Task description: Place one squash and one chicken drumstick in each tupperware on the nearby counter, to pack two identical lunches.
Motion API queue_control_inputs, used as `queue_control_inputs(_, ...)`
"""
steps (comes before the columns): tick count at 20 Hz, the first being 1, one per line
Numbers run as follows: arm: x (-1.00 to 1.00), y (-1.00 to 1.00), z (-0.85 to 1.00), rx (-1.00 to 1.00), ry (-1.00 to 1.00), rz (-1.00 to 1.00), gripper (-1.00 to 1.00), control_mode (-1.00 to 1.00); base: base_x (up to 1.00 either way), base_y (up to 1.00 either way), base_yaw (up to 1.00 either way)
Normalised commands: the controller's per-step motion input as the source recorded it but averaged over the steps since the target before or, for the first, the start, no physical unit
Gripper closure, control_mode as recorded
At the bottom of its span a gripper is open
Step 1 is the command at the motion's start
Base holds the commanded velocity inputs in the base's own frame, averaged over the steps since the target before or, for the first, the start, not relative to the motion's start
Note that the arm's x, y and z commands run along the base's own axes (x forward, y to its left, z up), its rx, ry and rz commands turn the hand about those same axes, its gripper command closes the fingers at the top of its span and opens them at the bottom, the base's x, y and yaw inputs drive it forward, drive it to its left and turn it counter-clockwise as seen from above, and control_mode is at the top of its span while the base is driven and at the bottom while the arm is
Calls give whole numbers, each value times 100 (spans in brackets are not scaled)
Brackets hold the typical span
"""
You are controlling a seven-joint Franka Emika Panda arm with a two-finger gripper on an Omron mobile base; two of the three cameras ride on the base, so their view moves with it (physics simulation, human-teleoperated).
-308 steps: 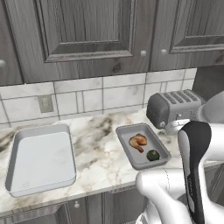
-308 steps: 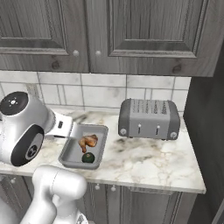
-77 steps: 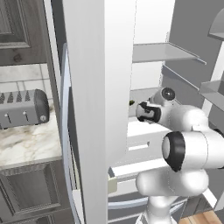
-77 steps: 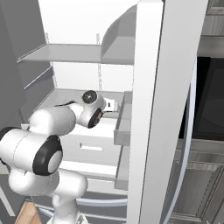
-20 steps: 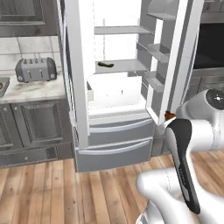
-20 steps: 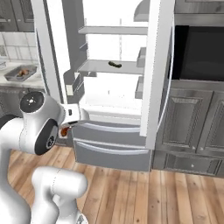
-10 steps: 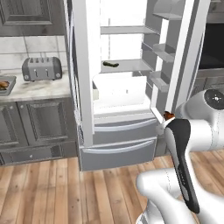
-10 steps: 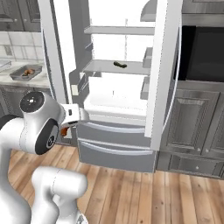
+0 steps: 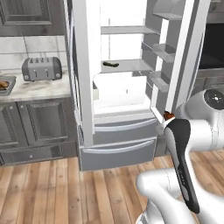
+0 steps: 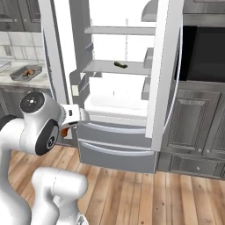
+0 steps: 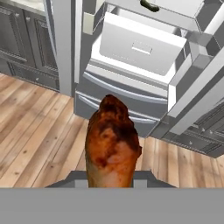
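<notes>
Fingers are clamped on a glossy orange-brown chicken drumstick (image 11: 112,144) that fills the bottom centre of the hand view, so the gripper (image 11: 111,181) is closed on it, tips hidden behind the meat. In the left base view you can just catch the orange bit (image 9: 168,116) poking out at centre right, next to the white arm.

Behind it stands the white fridge (image 9: 127,94), both doors wide open, and a slim dark green squash (image 9: 110,64) lies on the middle shelf, upper centre of the frame.

Progress-wise, I'd say about halfway. At the left edge of the left base view sits the small mid-grey tupperware tray (image 9: 9,85) on the white marble counter (image 9: 39,89), beside the grey slotted toaster (image 9: 42,68). In the right base view that same tray, upper left, has something brown inside, probably the other drumstick; too small to tell what else.

Left to do, as far as I can judge: haul this drumstick to the second tupperware, then come back for the shelf squash.
</notes>
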Motion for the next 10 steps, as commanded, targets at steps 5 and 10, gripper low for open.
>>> queue_control_inputs(5, 0, 0, 0, 0, 0, 0, 100, 100, -83, 100, -4)
queue_control_inputs(10, 0, 0, 0, 0, 0, 0, 100, 100, -5, 100, 33)
